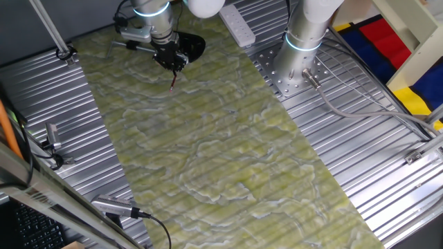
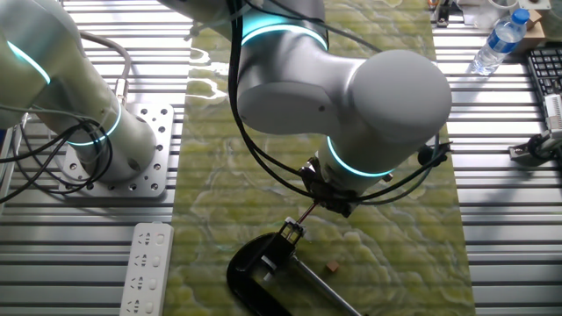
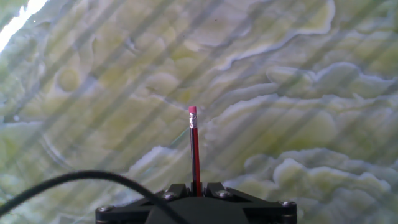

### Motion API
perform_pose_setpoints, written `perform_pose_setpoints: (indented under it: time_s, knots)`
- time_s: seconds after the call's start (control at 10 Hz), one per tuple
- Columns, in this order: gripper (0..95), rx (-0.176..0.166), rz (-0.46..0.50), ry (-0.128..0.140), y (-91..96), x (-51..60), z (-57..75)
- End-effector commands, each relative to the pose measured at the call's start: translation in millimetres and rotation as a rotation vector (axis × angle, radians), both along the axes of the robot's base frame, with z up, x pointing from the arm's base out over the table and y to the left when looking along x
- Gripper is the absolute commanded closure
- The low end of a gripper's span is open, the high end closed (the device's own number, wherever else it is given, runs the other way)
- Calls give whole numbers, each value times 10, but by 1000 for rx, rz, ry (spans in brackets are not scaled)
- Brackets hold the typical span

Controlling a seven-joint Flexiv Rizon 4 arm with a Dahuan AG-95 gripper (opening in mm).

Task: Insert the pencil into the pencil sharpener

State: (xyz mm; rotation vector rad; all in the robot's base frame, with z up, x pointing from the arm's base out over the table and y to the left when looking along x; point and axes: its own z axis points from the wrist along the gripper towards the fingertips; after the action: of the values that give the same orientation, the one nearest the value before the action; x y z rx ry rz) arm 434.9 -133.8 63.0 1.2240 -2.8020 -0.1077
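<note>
Near the far edge of the desk our gripper (image 1: 171,61) clasps the pencil (image 1: 173,80) just beside the pencil sharpener (image 1: 192,45) — its tip is already in the opening — we should push slowly.

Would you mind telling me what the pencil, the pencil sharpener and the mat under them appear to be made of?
The pencil looks like painted wood, red with dark stripes, with a metal band and pink rubber eraser at its far end. The pencil sharpener seems to be glossy black plastic, judging by its highlights. The mat shows a green-yellow marbled print; it is probably vinyl or cloth, which I cannot tell apart.
</note>
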Motion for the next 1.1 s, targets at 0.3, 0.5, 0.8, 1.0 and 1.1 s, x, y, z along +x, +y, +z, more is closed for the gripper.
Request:
perform_pose_setpoints:
  time_s: [0.3,0.5,0.8,1.0,1.1]
  knots:
    - [950,5,10,-1,4,-2,-1]
    - [950,10,44,-9,4,-2,-1]
    - [950,13,64,-14,4,-4,-1]
    - [950,14,81,-15,-4,-23,5]
    - [950,16,88,-16,-12,-47,12]
